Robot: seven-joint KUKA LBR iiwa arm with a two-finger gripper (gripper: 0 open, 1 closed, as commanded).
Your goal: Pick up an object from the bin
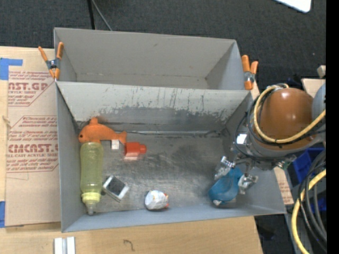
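Along the front wall of the bin (159, 218), nearest the camera, lies a row of small things. There is a crumpled white ball (156, 199) near the middle and a little grey and white block (115, 188) to its left. A soft-looking blue lump (222, 191) sits in the front right corner, close against the sloping right wall.

The claw (237, 173) hangs directly over the upper end of that blue lump, down near the floor of the bin. The arm's brown-capped wrist is above and behind it. I cannot tell how wide the claw is open or whether it has closed on the lump, because its metal parts and the blue lump run together at that spot.

The other things lie well apart from it on the left side. A pale yellow-green bottle (91, 176) lies lengthwise by the left wall, with an orange toy (98, 133) at its far end and a small red block (134, 150) just to the right of that.

By my reading the task is at the grasp itself: the claw is already down at the blue lump, and nothing is lifted yet. The next move calls for a firm closing on the lump and then a straight lift. The right wall stands so near that the claw has little room on that side. The lump also looks rounded and may slip out if it is caught only at its tip.
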